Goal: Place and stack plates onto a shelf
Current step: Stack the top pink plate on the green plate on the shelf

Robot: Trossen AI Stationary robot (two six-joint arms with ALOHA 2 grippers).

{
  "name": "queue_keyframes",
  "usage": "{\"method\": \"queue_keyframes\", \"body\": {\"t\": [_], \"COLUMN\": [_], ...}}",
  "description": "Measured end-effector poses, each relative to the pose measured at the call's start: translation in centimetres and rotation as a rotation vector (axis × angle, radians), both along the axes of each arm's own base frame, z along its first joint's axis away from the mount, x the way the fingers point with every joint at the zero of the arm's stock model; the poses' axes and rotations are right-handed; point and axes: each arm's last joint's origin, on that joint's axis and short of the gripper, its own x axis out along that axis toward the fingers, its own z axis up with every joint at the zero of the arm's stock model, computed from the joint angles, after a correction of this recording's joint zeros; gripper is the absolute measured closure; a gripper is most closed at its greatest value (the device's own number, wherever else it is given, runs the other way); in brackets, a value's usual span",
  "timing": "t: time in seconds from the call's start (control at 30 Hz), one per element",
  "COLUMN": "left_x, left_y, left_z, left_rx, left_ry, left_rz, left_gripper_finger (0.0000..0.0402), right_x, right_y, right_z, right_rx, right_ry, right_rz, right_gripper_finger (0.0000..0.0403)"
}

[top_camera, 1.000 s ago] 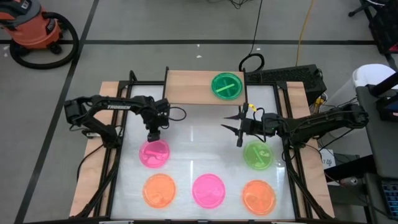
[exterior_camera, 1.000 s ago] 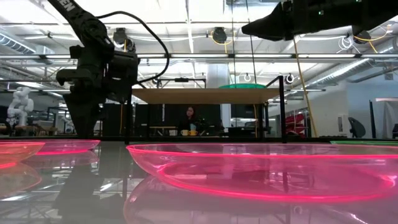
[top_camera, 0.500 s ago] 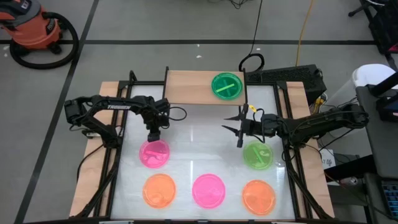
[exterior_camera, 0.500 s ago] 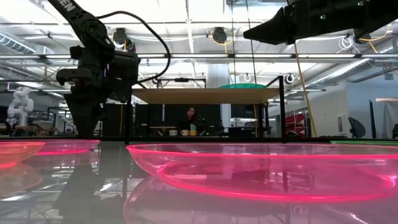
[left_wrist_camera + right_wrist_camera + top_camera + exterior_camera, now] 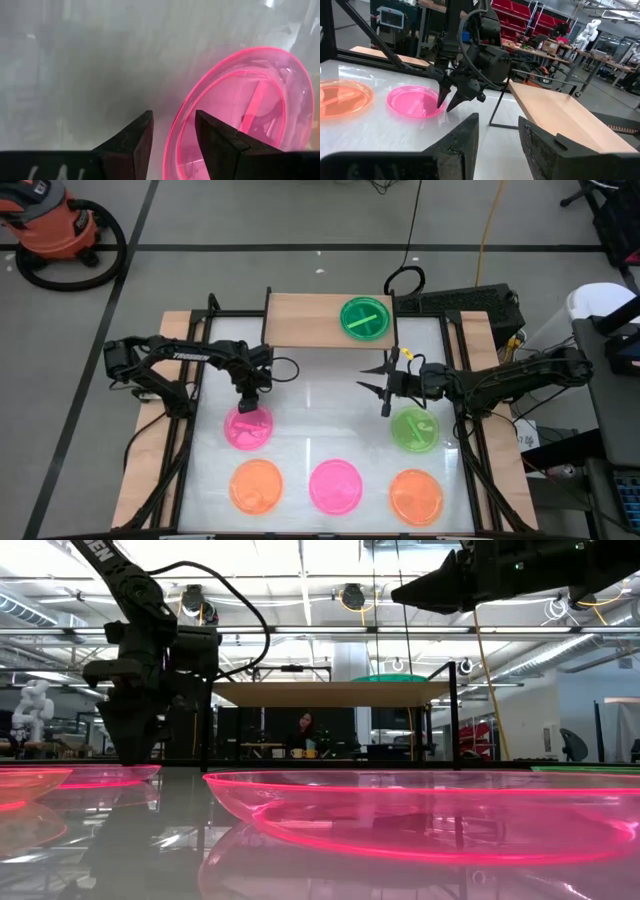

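A pink plate [image 5: 247,427] lies flat on the white table at the left. My left gripper [image 5: 173,114] is open and points steeply down at its far rim [image 5: 175,131], one finger outside the rim and one over the plate's inside; no touch shows. My right gripper [image 5: 385,385] is open, holds nothing, and hovers level above the table near a green plate [image 5: 413,429]. Another green plate [image 5: 363,317] rests on the shelf [image 5: 300,320] at the far edge. In the near row lie an orange plate [image 5: 256,486], a pink plate [image 5: 334,485] and an orange plate [image 5: 415,495].
Black frame rails [image 5: 190,395] run along the table's left and right sides. The shelf's left part [image 5: 560,112] is bare wood. A cable [image 5: 405,280] loops behind the shelf. The middle of the table [image 5: 320,410] is free.
My left gripper has sunk a little toward the pink plate's far rim and stays open. The plates have not moved.
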Motion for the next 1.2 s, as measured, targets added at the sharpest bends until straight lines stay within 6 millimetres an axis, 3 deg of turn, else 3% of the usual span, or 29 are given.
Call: {"method": "queue_keyframes", "body": {"t": [0.2, 0.5, 1.2], "left_x": [0.2, -0.3, 1.0], "left_y": [0.0, -0.2, -0.6], "left_z": [-0.1, -0.5, 1.5], "left_rx": [-0.003, 0.000, 0.048], "left_ry": [-0.031, -0.003, 0.032], "left_rz": [-0.006, -0.017, -0.061], "left_gripper_finger": [0.0254, 0.0322, 0.0326], "right_x": [0.0, 0.0, 0.0], "right_y": [0.0, 0.5, 0.7], "right_z": [0.0, 0.0, 0.1], "right_rx": [-0.012, 0.036, 0.030], "right_ry": [0.003, -0.007, -0.015], "right_rz": [0.001, 0.023, 0.028], "right_gripper_finger": [0.0282, 0.0282, 0.0282]}}
